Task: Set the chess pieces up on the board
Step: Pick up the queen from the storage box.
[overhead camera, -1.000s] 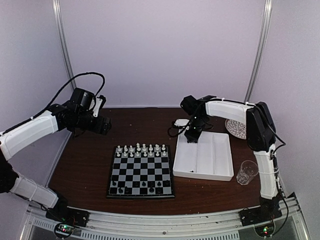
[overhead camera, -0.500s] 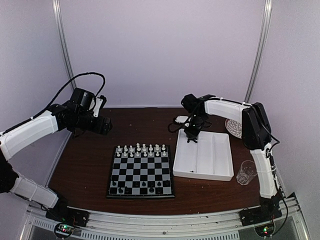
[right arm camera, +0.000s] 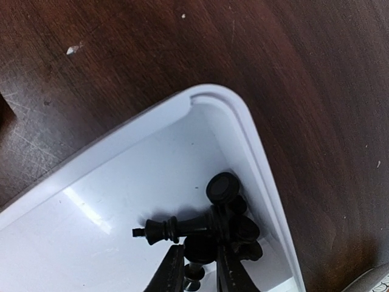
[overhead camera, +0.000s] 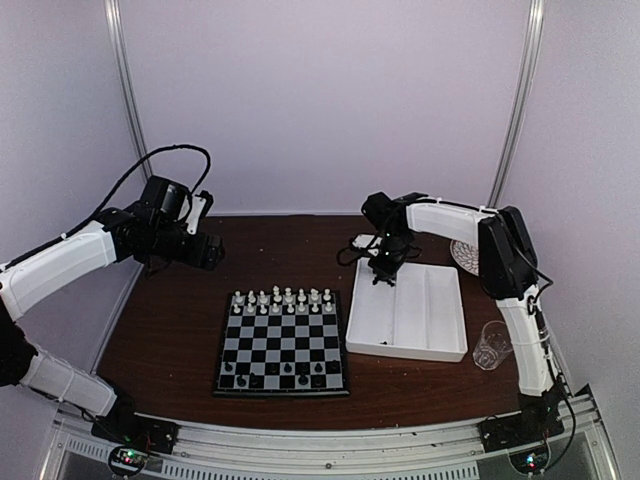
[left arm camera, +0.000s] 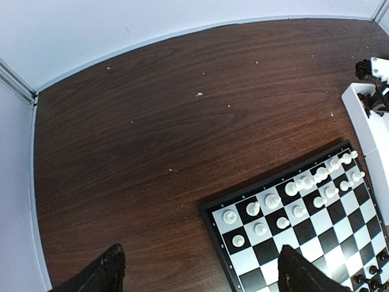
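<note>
white tray [right arm camera: 159, 159], black chessmen [right arm camera: 214, 227] cornered — perhaps four

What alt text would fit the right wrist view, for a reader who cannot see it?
The right gripper is down at a small heap of black chess pieces in the rounded corner of a white tray; one piece lies on its side. Dark wooden table shows beyond the tray.

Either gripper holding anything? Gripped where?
Left gripper: open, empty. Right gripper: fingers straddle a black chess piece in the white tray's corner; a firm hold, and on which part, cannot be told.
</note>
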